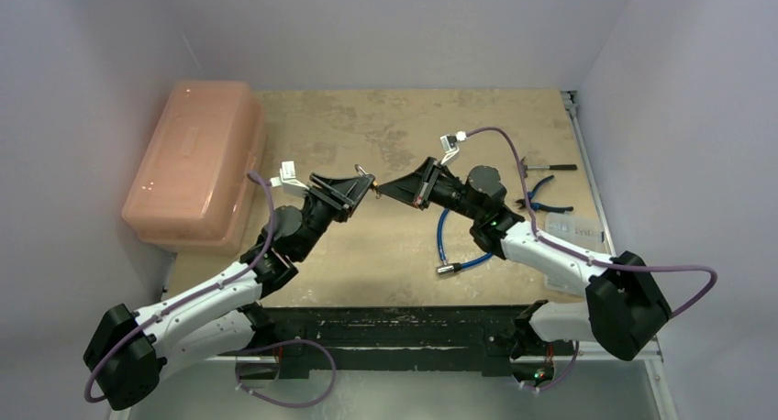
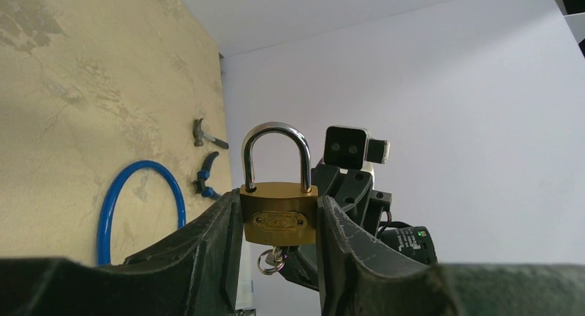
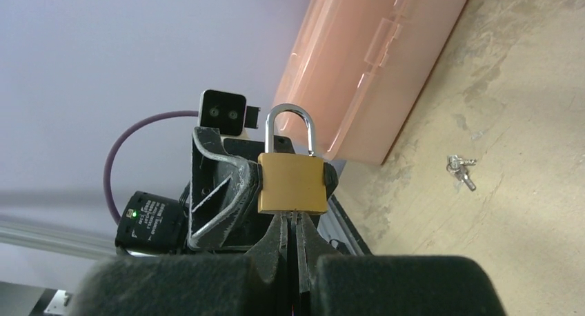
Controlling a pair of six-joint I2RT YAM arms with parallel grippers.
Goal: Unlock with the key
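My left gripper [image 2: 279, 223] is shut on a brass padlock [image 2: 279, 214] and holds it above the table, its steel shackle [image 2: 274, 154] popped open. A key with a small ring [image 2: 274, 259] sits in the keyhole under the lock body. My right gripper [image 3: 296, 223] is shut on that key, its tips right at the lock's underside [image 3: 292, 185]. In the top view the two grippers meet tip to tip at the padlock [image 1: 371, 183] over the middle of the table.
A salmon plastic box [image 1: 194, 163] lies at the far left. A blue cable [image 1: 448, 246], pliers [image 1: 541, 198] and a small hammer [image 1: 541, 168] lie on the right. A spare bunch of keys [image 3: 460, 170] lies on the table near the box.
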